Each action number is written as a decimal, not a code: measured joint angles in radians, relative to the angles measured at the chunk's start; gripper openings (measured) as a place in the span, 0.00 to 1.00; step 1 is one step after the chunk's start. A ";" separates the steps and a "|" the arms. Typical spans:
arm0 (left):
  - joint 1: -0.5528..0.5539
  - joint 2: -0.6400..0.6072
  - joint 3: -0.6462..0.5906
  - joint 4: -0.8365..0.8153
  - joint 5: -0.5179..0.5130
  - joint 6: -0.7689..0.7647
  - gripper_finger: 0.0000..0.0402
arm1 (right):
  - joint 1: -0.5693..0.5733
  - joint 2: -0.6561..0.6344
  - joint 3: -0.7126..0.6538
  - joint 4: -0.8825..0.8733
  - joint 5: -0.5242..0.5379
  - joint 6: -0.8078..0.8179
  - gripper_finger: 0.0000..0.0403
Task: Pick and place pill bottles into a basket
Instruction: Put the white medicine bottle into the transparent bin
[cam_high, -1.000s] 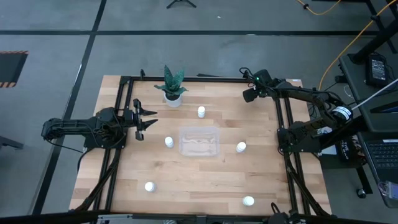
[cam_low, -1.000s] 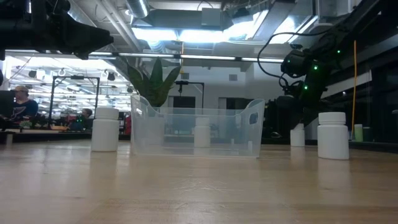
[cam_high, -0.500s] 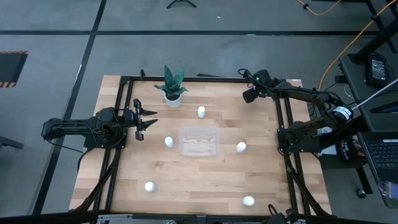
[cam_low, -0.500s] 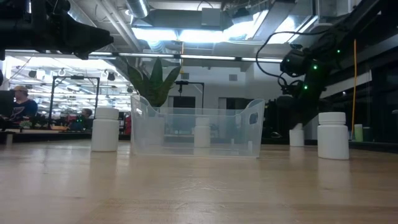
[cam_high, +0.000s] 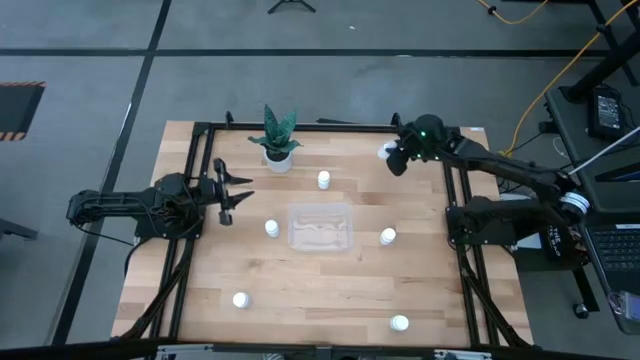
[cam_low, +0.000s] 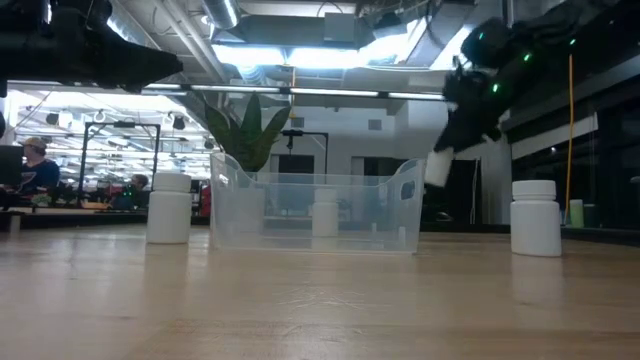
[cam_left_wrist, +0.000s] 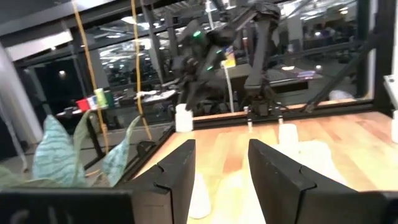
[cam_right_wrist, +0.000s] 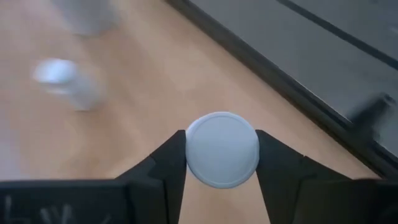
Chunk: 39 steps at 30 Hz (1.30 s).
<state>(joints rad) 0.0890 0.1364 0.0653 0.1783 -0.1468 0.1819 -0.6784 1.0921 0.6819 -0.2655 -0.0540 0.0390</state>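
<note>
Clear, shallow plastic basket (cam_high: 320, 227) sat empty; the right gripper (cam_right_wrist: 222, 151) clasped a small white cylindrical pill bottle (cam_right_wrist: 222, 149) aloft; the left gripper (cam_left_wrist: 219, 171) gaped, holding nothing.

The basket (cam_high: 320, 227) sits mid-worktop (cam_high: 330, 290) with its top open from above. Three bottles ring it: one (cam_high: 272, 228) just beside its left wall, one (cam_high: 388, 236) near its right wall, one (cam_high: 324, 180) behind it. The plant (cam_high: 277, 140) stands near the back edge, left of centre. Two more bottles (cam_high: 240, 299) (cam_high: 400, 323) stand well apart near the front edge, leaving a wide bare strip between them.
</note>
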 joint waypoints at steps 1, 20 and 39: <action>0.000 0.000 0.000 0.000 -0.012 0.000 0.36 | 0.019 -0.020 0.000 0.000 -0.027 -0.007 0.38; 0.000 0.000 0.000 -0.003 -0.024 -0.012 0.36 | 0.556 0.000 0.000 0.184 -0.051 -0.079 0.38; 0.000 0.000 0.000 0.012 -0.024 -0.093 0.36 | 0.735 0.150 0.094 0.241 0.088 -0.015 0.39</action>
<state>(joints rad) 0.0891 0.1364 0.0653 0.1905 -0.1707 0.0887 0.0570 1.2418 0.7763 -0.0242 0.0339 0.0235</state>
